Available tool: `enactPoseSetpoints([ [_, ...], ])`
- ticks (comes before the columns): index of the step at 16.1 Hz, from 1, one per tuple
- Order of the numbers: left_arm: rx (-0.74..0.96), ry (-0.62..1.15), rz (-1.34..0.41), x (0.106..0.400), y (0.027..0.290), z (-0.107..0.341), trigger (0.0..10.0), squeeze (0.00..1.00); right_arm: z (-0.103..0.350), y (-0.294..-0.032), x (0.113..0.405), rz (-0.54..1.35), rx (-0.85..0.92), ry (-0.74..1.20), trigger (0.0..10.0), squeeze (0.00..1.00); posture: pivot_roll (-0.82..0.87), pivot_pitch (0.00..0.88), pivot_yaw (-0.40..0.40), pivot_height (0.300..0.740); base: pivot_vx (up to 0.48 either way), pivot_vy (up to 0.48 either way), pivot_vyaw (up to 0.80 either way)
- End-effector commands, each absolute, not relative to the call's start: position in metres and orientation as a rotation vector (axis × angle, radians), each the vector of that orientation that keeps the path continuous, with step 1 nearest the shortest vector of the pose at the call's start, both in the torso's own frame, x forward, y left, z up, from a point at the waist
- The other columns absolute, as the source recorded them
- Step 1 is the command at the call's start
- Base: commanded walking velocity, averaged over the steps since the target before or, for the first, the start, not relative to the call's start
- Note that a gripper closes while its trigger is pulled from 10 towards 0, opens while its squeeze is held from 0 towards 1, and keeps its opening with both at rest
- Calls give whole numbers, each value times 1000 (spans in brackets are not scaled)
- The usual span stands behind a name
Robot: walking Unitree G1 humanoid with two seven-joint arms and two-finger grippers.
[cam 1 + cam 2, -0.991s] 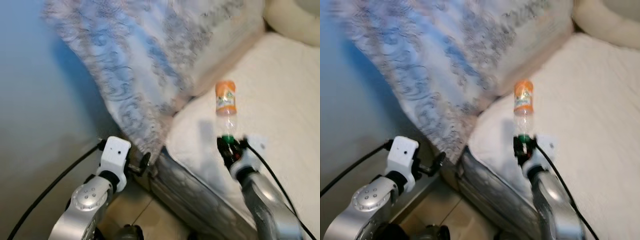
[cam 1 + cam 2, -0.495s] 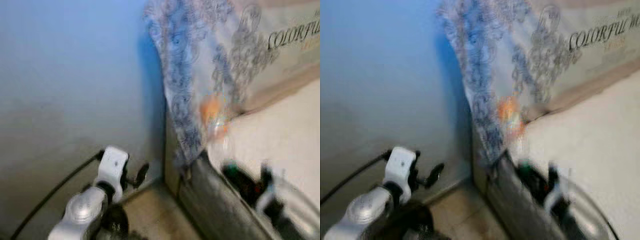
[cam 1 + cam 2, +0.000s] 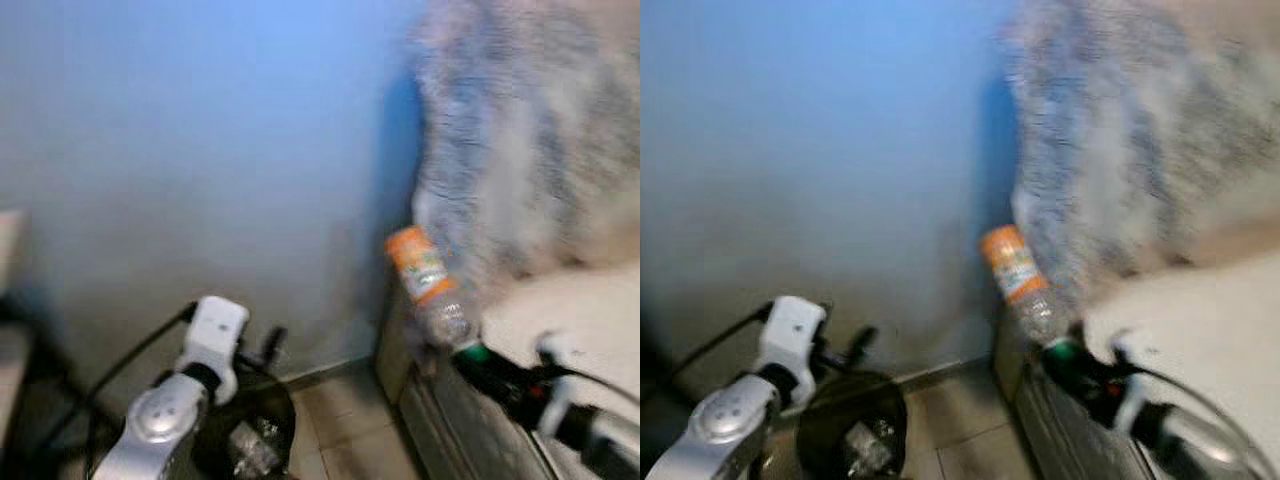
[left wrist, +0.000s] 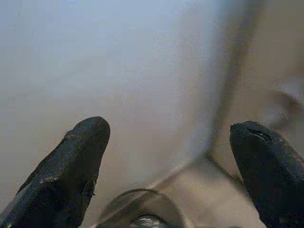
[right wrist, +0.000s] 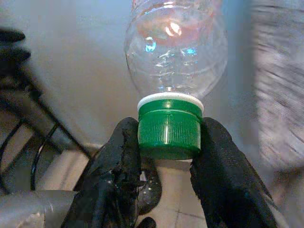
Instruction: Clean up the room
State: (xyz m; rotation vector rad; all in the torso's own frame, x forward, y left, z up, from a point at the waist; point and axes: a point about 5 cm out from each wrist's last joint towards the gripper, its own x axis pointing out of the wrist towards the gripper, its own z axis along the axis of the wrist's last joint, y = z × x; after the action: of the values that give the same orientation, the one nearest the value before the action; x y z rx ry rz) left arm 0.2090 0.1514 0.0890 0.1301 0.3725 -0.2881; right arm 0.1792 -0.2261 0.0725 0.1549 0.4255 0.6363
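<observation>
My right gripper (image 5: 168, 142) is shut on the green cap (image 5: 169, 128) of a clear plastic bottle (image 3: 428, 285) with an orange label. The bottle tilts up and to the left from the gripper (image 3: 478, 358), in front of the patterned bedspread (image 3: 520, 150), in the blurred eye views. My left gripper (image 4: 166, 161) is open with nothing between its fingers; it hangs at the left (image 3: 270, 345), high above a dark round bin (image 3: 245, 435) on the tiled floor. The bin (image 3: 852, 432) has crumpled clear rubbish in it.
A blue-grey wall (image 3: 200, 150) stands straight ahead. The bed (image 3: 590, 300) with its white cover takes up the right, its side panel dropping to the floor. Beige floor tiles (image 3: 340, 430) lie between bin and bed. A pale-topped piece of furniture (image 3: 20, 360) stands at the far left.
The camera has swung left, so the bed slid to the right and the wall and bin came into view. The right gripper still holds the bottle, now tilted left.
</observation>
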Motion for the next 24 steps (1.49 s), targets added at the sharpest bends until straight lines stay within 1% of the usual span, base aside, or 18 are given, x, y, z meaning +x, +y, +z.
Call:
enactPoseSetpoints([
  [1, 116, 369, -237, 210, 152, 89, 10000, 0, 71, -213, 183, 646, 109, 436, 10000, 0, -45, 0, 39, 740, 0, 0, 800],
  [2, 115, 373, -224, 210, 153, 89, 10000, 0, 66, -205, 185, 626, 109, 452, 10000, 0, -44, 0, 33, 740, 0, 0, 800],
  [4, 147, 366, -213, 210, 154, 88, 10000, 0, 53, -190, 193, 544, 55, 455, 10000, 0, -41, 0, 22, 740, 0, 0, 800],
  [6, 158, 370, -206, 211, 152, 87, 10000, 0, 41, -179, 205, 459, 56, 475, 10000, 0, -31, 0, 18, 740, 0, 0, 800],
  [7, 177, 358, -175, 215, 153, 89, 10000, 0, 41, -171, 214, 423, 55, 485, 10000, 0, -22, 0, 16, 740, 0, 0, 800],
  [8, 176, 356, -152, 217, 155, 90, 10000, 0, 42, -169, 217, 412, 41, 495, 10000, 0, -21, 0, 14, 740, 0, 0, 800],
  [11, 151, 345, -174, 219, 153, 93, 10000, 0, 44, -163, 225, 435, -15, 488, 10000, 0, -7, 0, 2, 740, 0, 0, 800],
  [13, 171, 328, -168, 219, 152, 93, 10000, 0, 44, -160, 231, 438, -67, 502, 10000, 0, -7, 0, -1, 740, 0, 0, 800],
  [14, 193, 285, -143, 222, 152, 95, 10000, 0, 46, -158, 235, 431, -67, 509, 10000, 0, -8, 0, -4, 740, 0, 0, 800],
  [15, 184, 277, -135, 223, 152, 95, 10000, 0, 46, -158, 236, 422, -65, 516, 10000, 0, -9, 0, -6, 740, 0, 0, 800],
  [16, 166, 273, -141, 224, 151, 95, 10000, 0, 47, -157, 236, 408, -43, 526, 10000, 0, -10, 0, -9, 740, 0, 0, 0],
  [17, 154, 272, -164, 226, 149, 94, 10000, 0, 47, -155, 237, 391, -37, 533, 10000, 0, -12, 0, -11, 740, 0, 0, 0],
  [19, 161, 278, -212, 227, 146, 93, 10000, 0, 43, -153, 236, 410, -80, 568, 10000, 0, -17, 0, -13, 740, 0, 0, 0],
  [22, 161, 337, -386, 221, 133, 84, 10000, 0, 30, -152, 235, 422, -183, 692, 10000, 0, -26, 0, -20, 740, 0, 0, 0],
  [24, 180, 361, -584, 217, 125, 81, 10000, 0, 15, -150, 242, 418, -240, 783, 10000, 0, -38, 4, -22, 740, 0, 0, 0],
])
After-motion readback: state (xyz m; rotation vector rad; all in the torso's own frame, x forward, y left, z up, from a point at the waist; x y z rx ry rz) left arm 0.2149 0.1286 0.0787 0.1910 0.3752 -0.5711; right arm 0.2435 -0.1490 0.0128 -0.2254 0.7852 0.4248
